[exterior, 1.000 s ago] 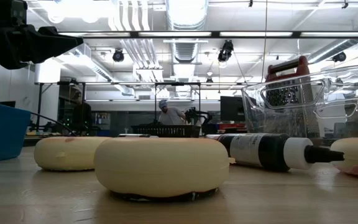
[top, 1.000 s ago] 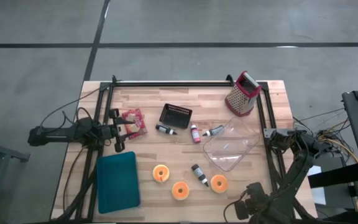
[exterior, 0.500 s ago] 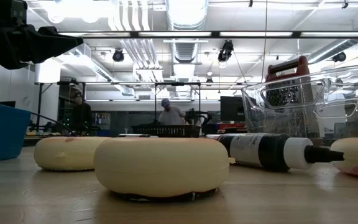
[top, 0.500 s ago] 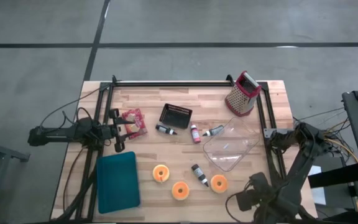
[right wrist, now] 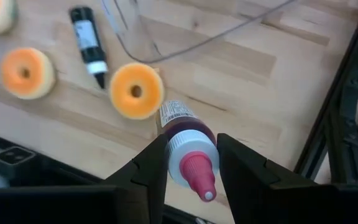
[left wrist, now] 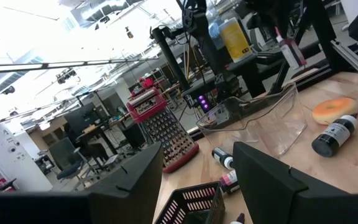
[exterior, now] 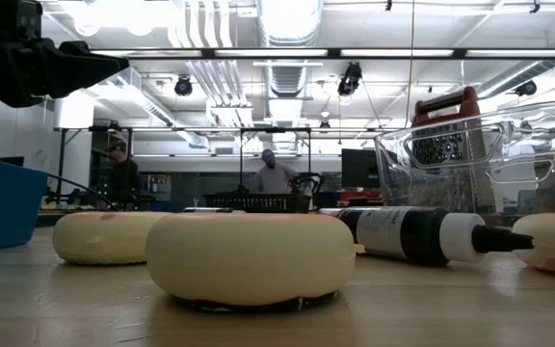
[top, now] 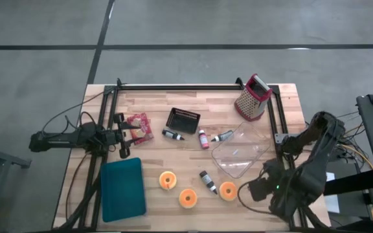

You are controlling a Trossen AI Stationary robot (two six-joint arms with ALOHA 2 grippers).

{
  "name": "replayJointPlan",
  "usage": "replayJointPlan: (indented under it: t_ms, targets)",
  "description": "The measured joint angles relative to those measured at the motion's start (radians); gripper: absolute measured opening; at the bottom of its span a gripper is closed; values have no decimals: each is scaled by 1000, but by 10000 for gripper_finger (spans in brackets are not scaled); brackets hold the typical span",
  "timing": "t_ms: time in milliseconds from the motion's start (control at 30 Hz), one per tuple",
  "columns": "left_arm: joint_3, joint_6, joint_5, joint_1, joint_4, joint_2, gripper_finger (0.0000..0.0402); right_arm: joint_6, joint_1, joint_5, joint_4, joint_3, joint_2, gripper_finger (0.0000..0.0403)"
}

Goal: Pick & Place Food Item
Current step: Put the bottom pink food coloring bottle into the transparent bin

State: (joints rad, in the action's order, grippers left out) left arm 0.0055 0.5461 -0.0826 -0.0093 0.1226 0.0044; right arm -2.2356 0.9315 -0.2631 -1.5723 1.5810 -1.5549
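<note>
Right gripper (right wrist: 186,163) near the bench (top: 193,103) front corner, fingers clenched around a red-capped bottle (right wrist: 184,142) (beside an orange donut (right wrist: 135,91)). Left gripper (left wrist: 197,180) waiting with fingers released, near a black basket (left wrist: 188,202).

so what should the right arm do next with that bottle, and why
Probably carry it toward the clear tub: the right gripper is shut on the red-capped bottle, hovering by an orange donut, with the tub just beyond.
</note>
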Motion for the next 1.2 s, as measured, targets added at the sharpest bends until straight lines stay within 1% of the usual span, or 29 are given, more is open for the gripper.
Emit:
replayJointPlan:
  t_ms: [67, 167, 233, 567, 700, 833, 1067, 1200]
  targets:
    - [0, 0, 0, 0, -1, 0, 200, 38, -22, -13, 0, 0, 28, 120]
    - [0, 0, 0, 0, 0, 0, 200, 130, -58, -68, 0, 0, 54, 123]
    - [0, 0, 0, 0, -1, 0, 200, 184, -87, -86, 1, -1, 65, 124]
    - [0, 0, 0, 0, -1, 0, 200, 458, -293, -81, 1, -3, 76, 124]
    - [0, 0, 0, 0, -1, 0, 200, 519, -362, -79, 1, -3, 75, 123]
    - [0, 0, 0, 0, -1, 0, 200, 585, -406, -76, 7, -5, 69, 120]
    - [0, 0, 0, 0, -1, 0, 200, 594, -436, -23, 34, -50, 65, 126]
    - [0, 0, 0, 0, -1, 0, 200, 590, -436, -18, 85, -94, 65, 122]
